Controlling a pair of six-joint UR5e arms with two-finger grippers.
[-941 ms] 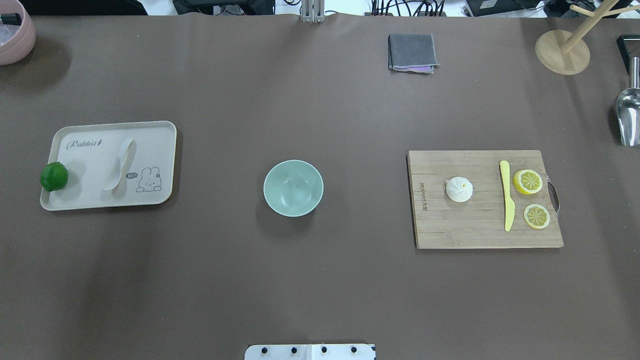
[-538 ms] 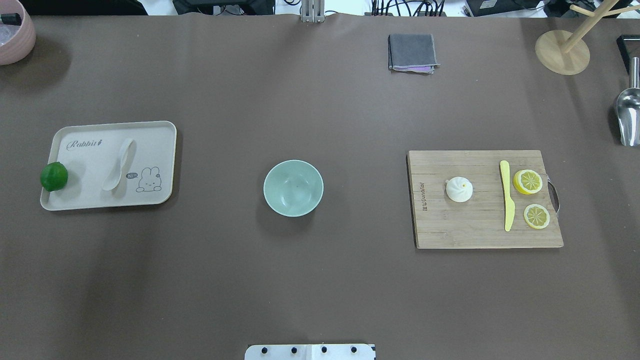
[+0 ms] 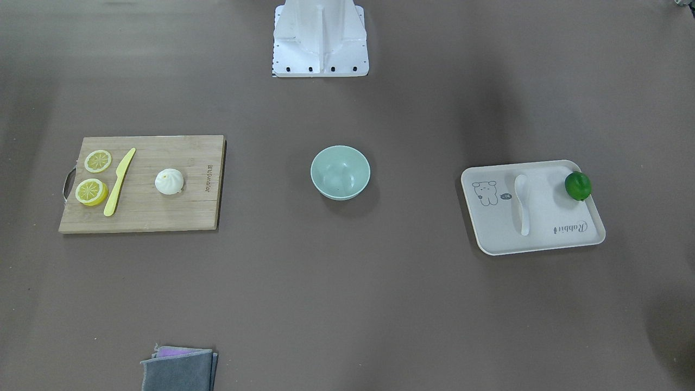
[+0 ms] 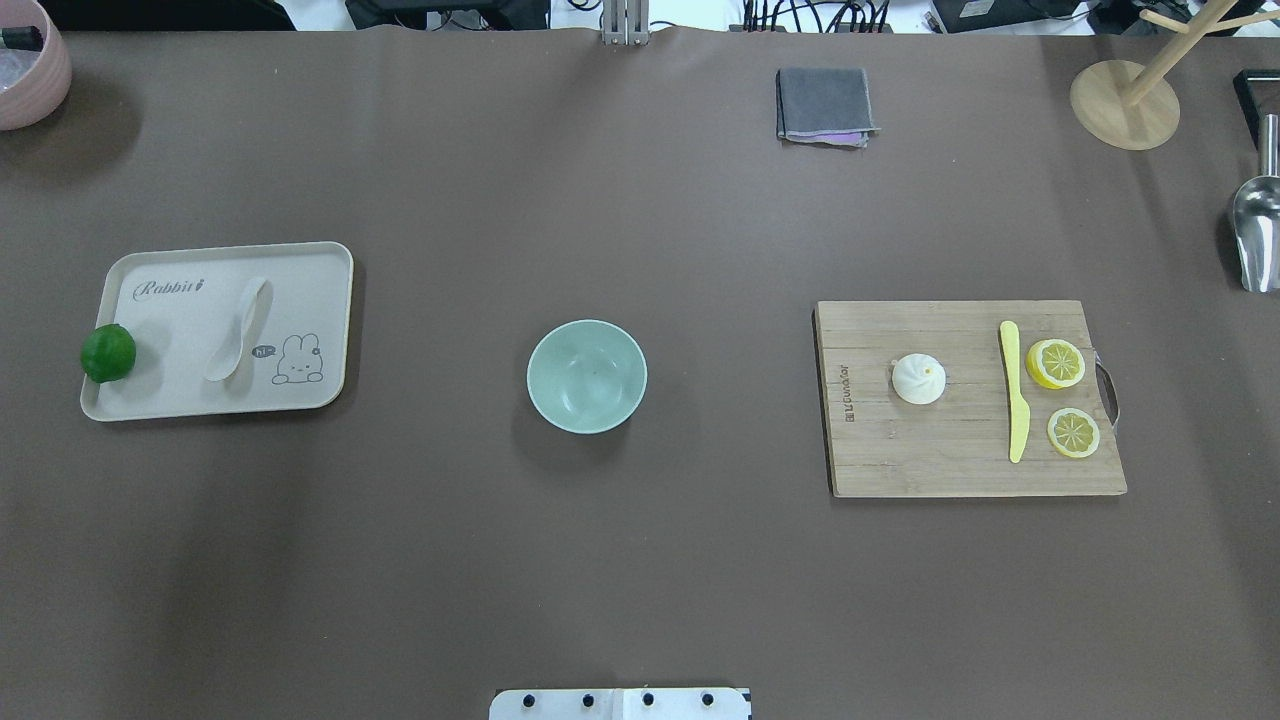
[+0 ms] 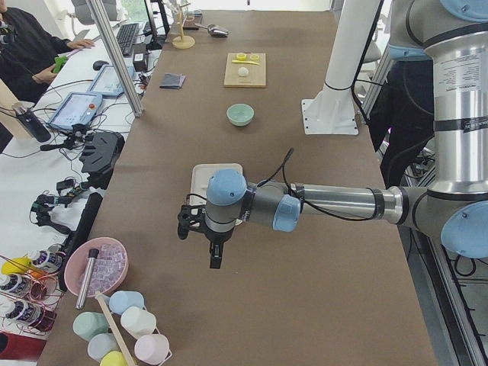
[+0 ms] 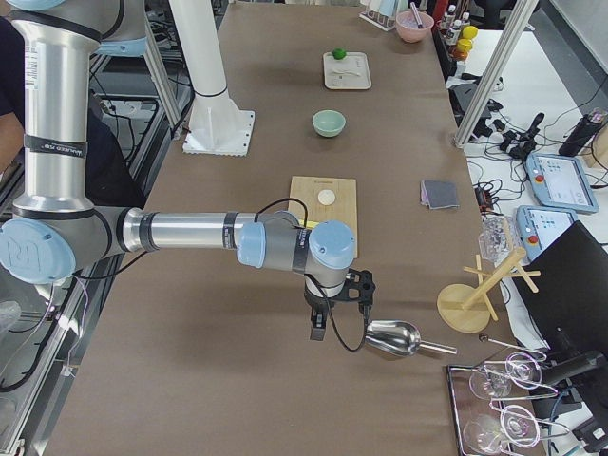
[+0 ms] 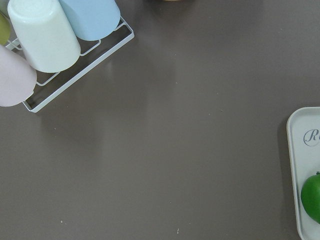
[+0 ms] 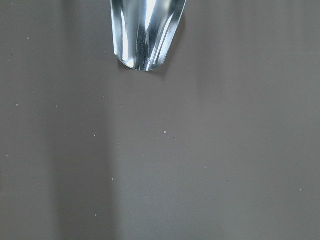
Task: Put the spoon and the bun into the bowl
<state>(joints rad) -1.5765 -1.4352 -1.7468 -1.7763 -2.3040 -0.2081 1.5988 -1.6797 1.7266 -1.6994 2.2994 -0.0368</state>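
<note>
- The left gripper (image 5: pixel 214 255) hangs over the worktop's left end, between the cream tray (image 4: pixel 190 398) and a rack of cups (image 7: pixel 47 35). It shows only in a side view, so I cannot tell whether its jaws are parted or closed.
- The right gripper (image 6: pixel 319 328) hangs near the worktop's right end, just beside a metal scoop (image 6: pixel 392 338). Its jaws cannot be judged either.
- Nothing on the table has shifted against the two earlier overhead pictures (neither arm enters that view, then or now).
- The spoon (image 4: pixel 240 328) lies on the tray toward the left edge, near a lime (image 4: pixel 108 352).
- The bun (image 4: pixel 918 379) sits on the cutting board (image 4: pixel 950 470) toward the right edge, apart from the yellow knife (image 4: pixel 1014 390) and lemon slices (image 4: pixel 1056 363).
- The bowl (image 4: pixel 586 376) stands empty mid-table.
- In my judgement the task has not begun: each arm is well apart from its thing and must first travel inward.
</note>
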